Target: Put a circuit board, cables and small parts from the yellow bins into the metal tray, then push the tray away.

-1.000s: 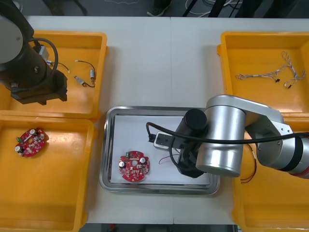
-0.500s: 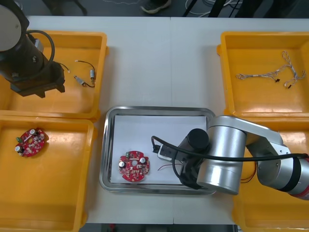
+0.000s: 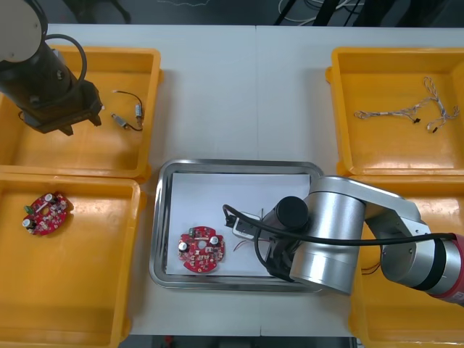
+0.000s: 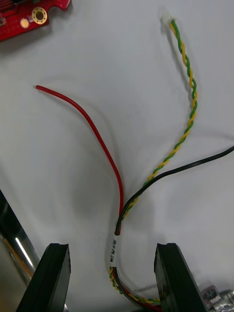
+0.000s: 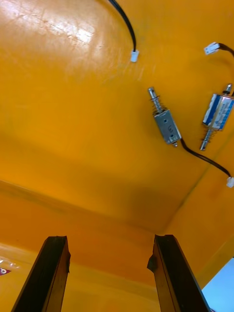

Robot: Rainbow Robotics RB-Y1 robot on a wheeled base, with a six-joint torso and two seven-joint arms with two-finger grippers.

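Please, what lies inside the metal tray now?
A red circuit board and a cable lie on the metal tray's white inside, the cable between the open right gripper's fingers. The right arm covers the tray's right part.

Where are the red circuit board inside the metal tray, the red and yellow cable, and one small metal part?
Red circuit board [image 3: 203, 251]: front view, board's centre.
Red and yellow cable [image 4: 113, 249]: right wrist view, its white label.
Small metal part [image 5: 166, 126]: left wrist view, its grey body.
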